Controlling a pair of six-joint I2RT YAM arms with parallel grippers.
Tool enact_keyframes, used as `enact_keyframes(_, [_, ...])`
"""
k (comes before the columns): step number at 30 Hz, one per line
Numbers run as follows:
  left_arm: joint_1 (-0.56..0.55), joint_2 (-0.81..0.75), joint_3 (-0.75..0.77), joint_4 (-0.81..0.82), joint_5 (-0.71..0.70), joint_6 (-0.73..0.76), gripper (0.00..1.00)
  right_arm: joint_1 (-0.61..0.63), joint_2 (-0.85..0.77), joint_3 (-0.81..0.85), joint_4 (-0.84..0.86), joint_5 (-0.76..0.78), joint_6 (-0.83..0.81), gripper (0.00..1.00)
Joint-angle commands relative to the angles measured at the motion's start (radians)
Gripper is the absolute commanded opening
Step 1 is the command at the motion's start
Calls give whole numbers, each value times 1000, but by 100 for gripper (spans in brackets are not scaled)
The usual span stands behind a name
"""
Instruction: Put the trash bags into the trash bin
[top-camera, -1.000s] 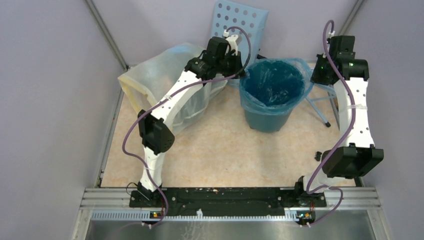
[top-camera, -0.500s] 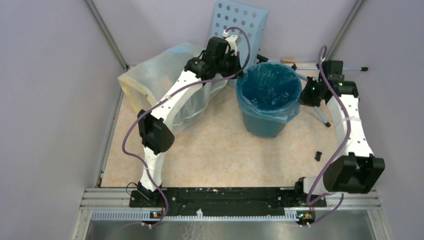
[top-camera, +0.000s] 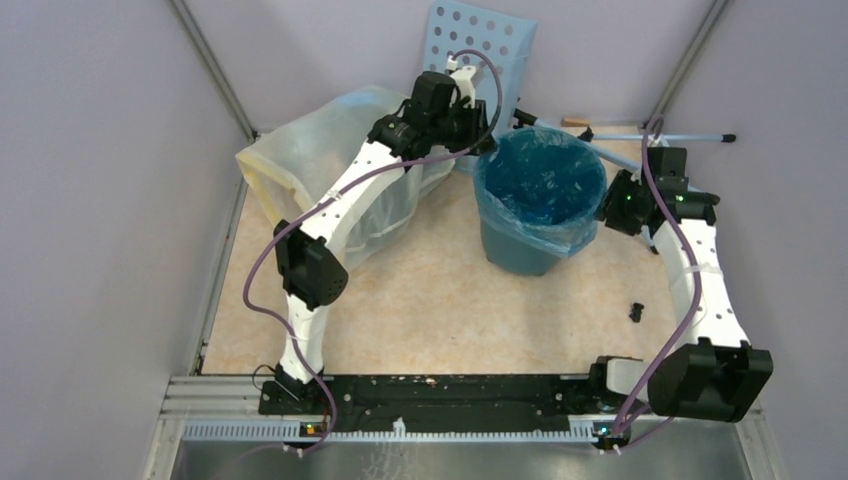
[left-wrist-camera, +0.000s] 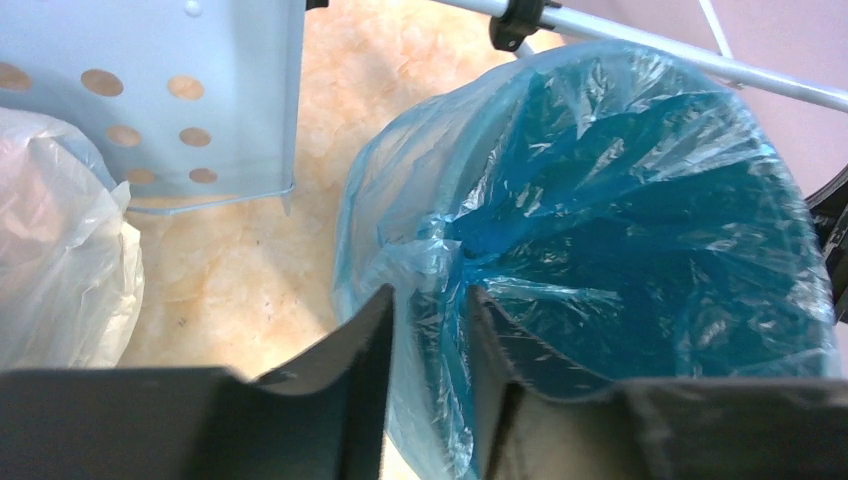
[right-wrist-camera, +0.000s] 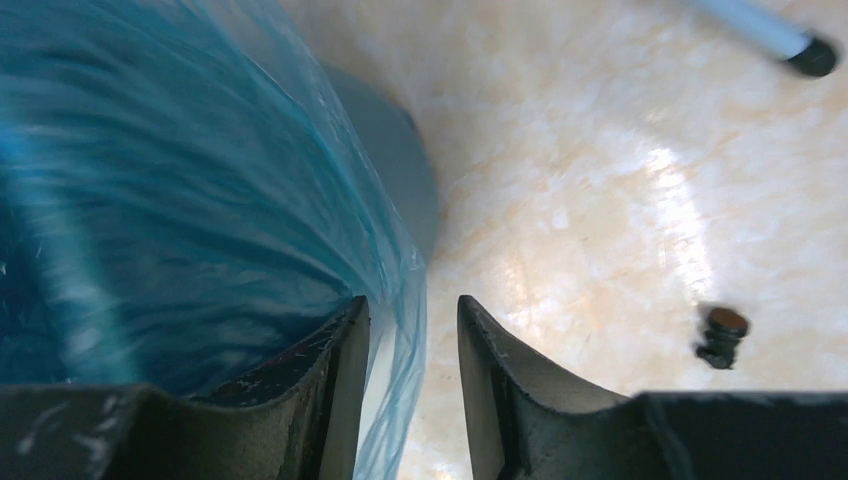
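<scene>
Here, centre-right of the overhead view: a round dark-teal plastic bin (top-camera: 515, 255), bucket-shaped and tapering to its base, upright on the mottled peach-beige tabletop (top-camera: 430, 300). A thin, crinkly, translucent light-blue plastic bag (top-camera: 545, 175) sits inside it as a liner. Its mouth is open, the film folded out over the rolled rim and hanging as a loose, wrinkled skirt partway down the outer wall. Inside, the film is creased and glossy, catching light in pale streaks.

Left gripper (left-wrist-camera: 430, 300) is at the bin's upper-left rim. Its two dark matte fingers stand a narrow gap apart, one to each side of the bagged rim, with bunched film running down through the gap. Creases radiate from a gather just beyond the fingertips. Cannot tell whether the pads actually press the film.

Right gripper (right-wrist-camera: 412, 305) is at the rim's right side. Same stance: a narrow gap, one finger on the bag's inner side, the other outside over bare tabletop, the draped edge of film passing between. The view is blurred, so contact cannot be told.

Around it:
- Large whitish translucent bag with yellowish edges (top-camera: 310, 160), slumped in the upper left of the overhead view, under the left arm.
- Pale-blue flat panel with round perforations (top-camera: 480, 40), leaning at top centre, just beyond the bin.
- Thin pale rod with a black end cap (top-camera: 690, 137), lying behind the bin toward the upper right.
- Small black knob-like piece (top-camera: 636, 311), alone on the tabletop to the lower right of the bin, apart from it.
</scene>
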Motion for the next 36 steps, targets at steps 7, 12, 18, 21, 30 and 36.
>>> enact_keyframes(7, [45, -200, -73, 104, 124, -113, 62, -3, -87, 262, -95, 161, -117, 54])
enact_keyframes(12, [124, -341, -291, 140, 205, -190, 58, 15, -87, 376, -113, 121, -192, 47])
enact_keyframes(18, [138, -489, -577, 195, 244, -213, 54, 250, -8, 497, -131, 194, -179, 0])
enact_keyframes(21, [138, -533, -726, 279, 292, -288, 55, 298, 37, 508, -129, 140, -160, 0])
enact_keyframes(30, [122, -610, -1050, 645, 370, -430, 59, 442, 166, 475, -112, 133, -173, 0])
enact_keyframes(36, [97, -538, -1079, 773, 423, -470, 69, 454, 222, 430, -53, 114, -177, 0])
